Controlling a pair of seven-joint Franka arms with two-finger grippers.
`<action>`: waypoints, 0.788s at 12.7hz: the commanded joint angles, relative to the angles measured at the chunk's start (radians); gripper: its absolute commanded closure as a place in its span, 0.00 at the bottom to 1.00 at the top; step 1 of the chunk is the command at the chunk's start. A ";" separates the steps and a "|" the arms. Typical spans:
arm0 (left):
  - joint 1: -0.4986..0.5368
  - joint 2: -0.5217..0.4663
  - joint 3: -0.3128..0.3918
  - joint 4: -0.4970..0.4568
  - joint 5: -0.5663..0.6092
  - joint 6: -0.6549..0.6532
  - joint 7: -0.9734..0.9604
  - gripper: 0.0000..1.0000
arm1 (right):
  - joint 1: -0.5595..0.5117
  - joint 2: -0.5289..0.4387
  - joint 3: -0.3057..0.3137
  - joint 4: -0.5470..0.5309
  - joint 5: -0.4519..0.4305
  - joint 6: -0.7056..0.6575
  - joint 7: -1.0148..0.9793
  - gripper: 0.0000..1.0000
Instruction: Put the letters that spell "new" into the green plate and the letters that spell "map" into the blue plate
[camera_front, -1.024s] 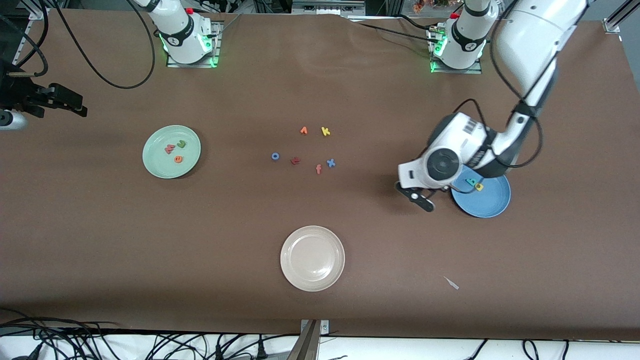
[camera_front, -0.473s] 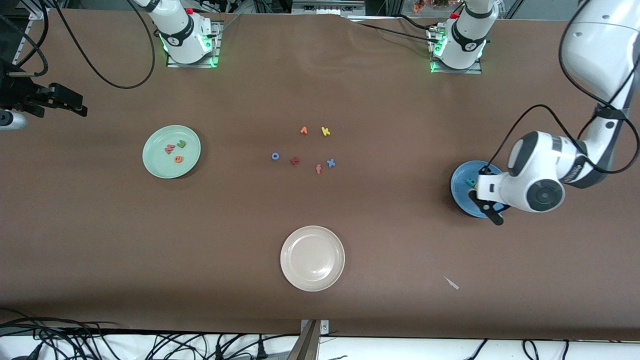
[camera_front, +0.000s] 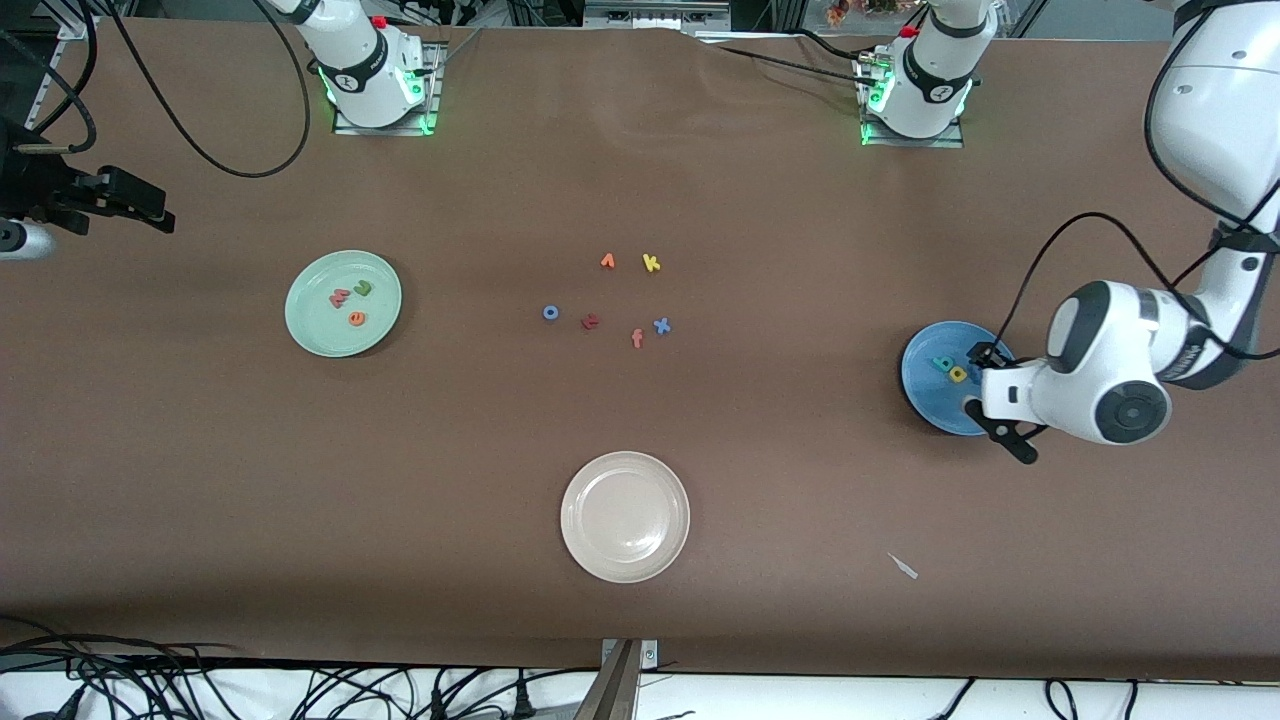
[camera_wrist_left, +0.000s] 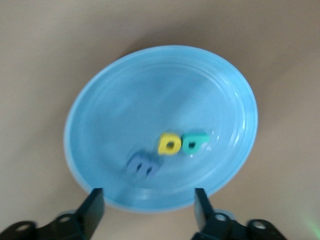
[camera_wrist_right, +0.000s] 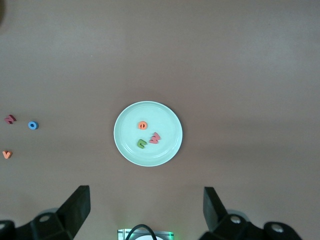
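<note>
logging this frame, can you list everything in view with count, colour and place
green plate: 1, mint, toward the right arm's end; holds green n, orange e, pink w
blue plate: 1, toward the left arm's end; holds blue m, teal p, yellow a
cream plate: 1, nearest the front camera
loose letters: 6, mid-table
left tool: open, over the blue plate's edge
right tool: open, high over the table, waiting

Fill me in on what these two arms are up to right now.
They are sorting foam letters into plates. The left gripper hangs open over the blue plate, where the blue m, yellow a and teal p lie. The green plate holds the n, e and w. The right gripper waits open, high above it.
</note>
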 joint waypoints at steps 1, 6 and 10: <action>0.005 -0.028 0.004 0.109 -0.019 -0.148 -0.112 0.00 | -0.001 -0.009 0.000 -0.002 0.014 -0.009 -0.006 0.00; 0.049 -0.081 0.003 0.144 -0.018 -0.183 -0.165 0.00 | -0.001 -0.009 0.000 -0.002 0.014 -0.009 -0.008 0.00; 0.071 -0.227 0.064 0.078 -0.190 -0.160 -0.220 0.00 | -0.001 -0.009 0.001 -0.002 0.014 -0.011 -0.008 0.00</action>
